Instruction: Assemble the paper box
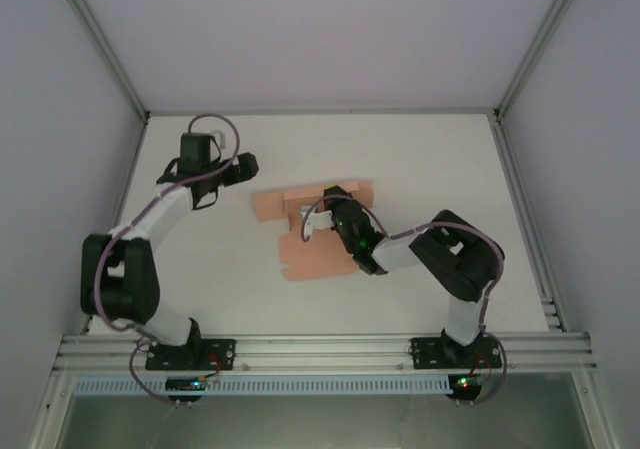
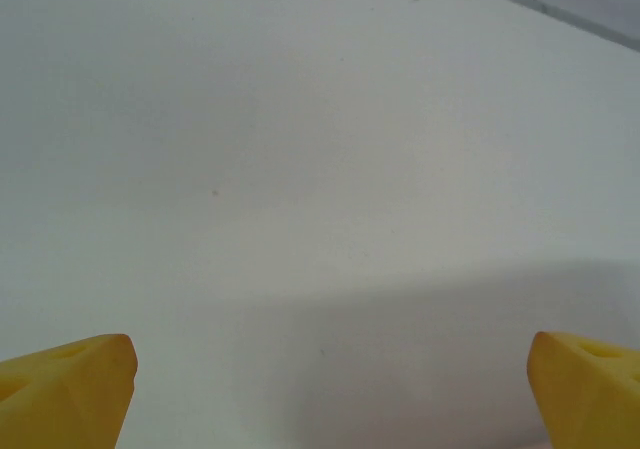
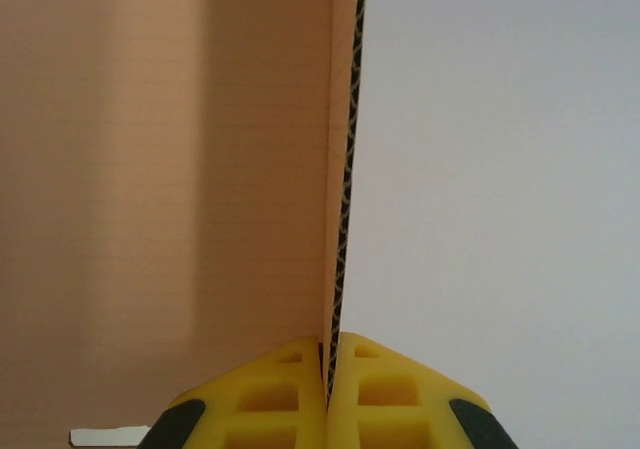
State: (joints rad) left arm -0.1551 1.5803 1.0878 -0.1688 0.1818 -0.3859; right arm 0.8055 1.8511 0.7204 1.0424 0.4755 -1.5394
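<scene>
From above, the salmon-pink die-cut card paper box (image 1: 312, 257) lies on the white table (image 1: 420, 159). Its middle is hidden under the right gripper (image 1: 338, 219), whose fingertips cannot be made out. The left gripper (image 1: 243, 165) hangs apart, left of the box.

At the left wrist, yellow fingers (image 2: 65, 389), cut off by the frame, stand spread wide, holding nothing.

At the right wrist, the fingers (image 3: 270, 399) are clenched on an upright edge of the box (image 3: 150, 169).

Overhead downward, wrists close, table (image 1: 420, 159) shared
</scene>
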